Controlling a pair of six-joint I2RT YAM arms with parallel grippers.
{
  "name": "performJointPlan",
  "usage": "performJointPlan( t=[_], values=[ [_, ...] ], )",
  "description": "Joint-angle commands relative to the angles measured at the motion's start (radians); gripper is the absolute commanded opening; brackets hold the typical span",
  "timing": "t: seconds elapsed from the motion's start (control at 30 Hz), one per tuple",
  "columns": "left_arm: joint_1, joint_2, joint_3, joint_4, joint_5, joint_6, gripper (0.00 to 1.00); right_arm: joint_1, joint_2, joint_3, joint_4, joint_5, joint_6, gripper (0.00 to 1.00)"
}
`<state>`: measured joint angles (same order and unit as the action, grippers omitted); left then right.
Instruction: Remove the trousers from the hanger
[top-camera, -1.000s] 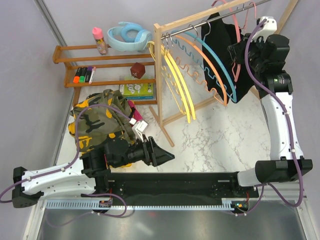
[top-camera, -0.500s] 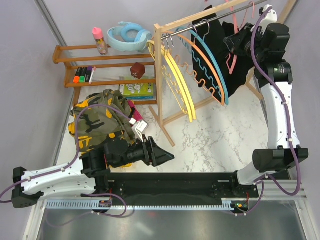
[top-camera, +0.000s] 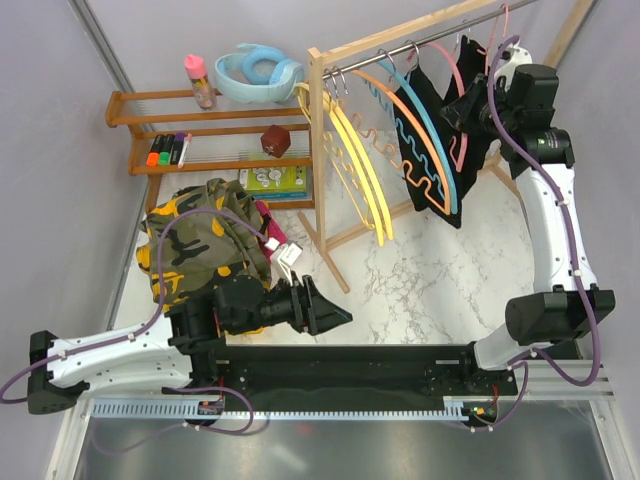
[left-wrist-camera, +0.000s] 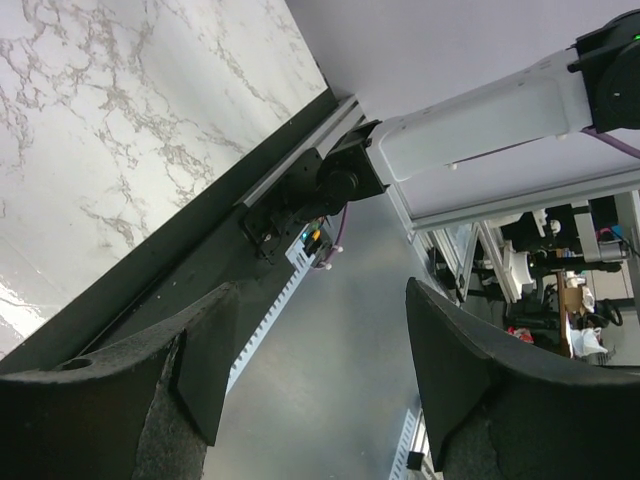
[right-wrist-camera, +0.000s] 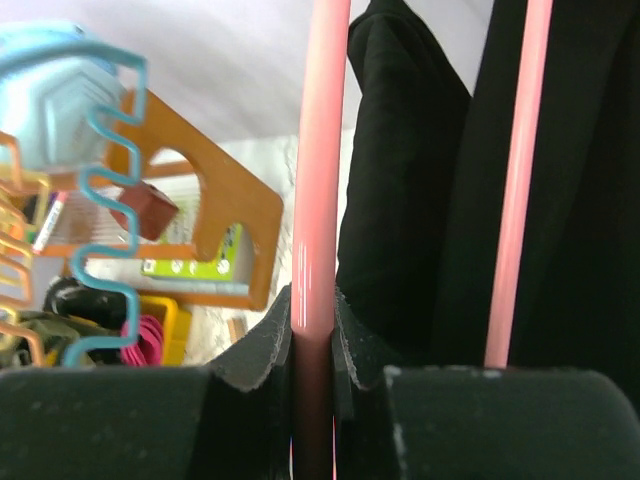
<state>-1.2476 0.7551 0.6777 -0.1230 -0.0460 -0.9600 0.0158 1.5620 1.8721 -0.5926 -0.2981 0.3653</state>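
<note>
Right pincer (right-wrist-camera: 312, 325): narrow, pads pinched on the smooth round bar of the pink hanger (right-wrist-camera: 320, 180), up by the metal rail (top-camera: 400, 45). Black trousers (right-wrist-camera: 400, 200), soft matte cloth, hang in folds just beside and behind that bar. Left pincer (left-wrist-camera: 320, 350): wide, empty, rough dark pads apart over the marble table (left-wrist-camera: 120, 120) edge. Crumpled camouflage trousers (top-camera: 195, 240) heaped on the table, far left.
</note>
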Motion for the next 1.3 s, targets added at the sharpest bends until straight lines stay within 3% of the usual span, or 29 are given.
performJointPlan(
  t=[0.0,0.4,0.6,0.93,1.17,1.27],
  values=[
    [-0.004,0.033,0.029,0.031,0.038,0.009,0.73,0.000,-0.092,-0.057,0.028,0.016,-0.048,0.00],
    [-0.003,0.153,0.085,0.045,0.067,0.090,0.70,0.001,-0.457,-0.543,0.011,0.027,0.044,0.00],
    [-0.004,0.174,0.060,0.184,0.069,0.191,0.67,0.000,-0.660,-0.672,-0.032,-0.006,0.083,0.00],
    [-0.004,0.182,0.135,0.189,-0.040,0.241,0.72,0.000,-0.511,-0.489,-0.024,-0.041,0.038,0.00],
    [-0.003,0.153,0.117,0.178,-0.035,0.233,0.73,0.000,-0.505,-0.485,-0.001,-0.018,-0.112,0.00],
    [-0.003,0.144,0.099,0.177,-0.031,0.210,0.73,0.000,-0.453,-0.426,-0.027,-0.099,-0.206,0.00]
  ],
)
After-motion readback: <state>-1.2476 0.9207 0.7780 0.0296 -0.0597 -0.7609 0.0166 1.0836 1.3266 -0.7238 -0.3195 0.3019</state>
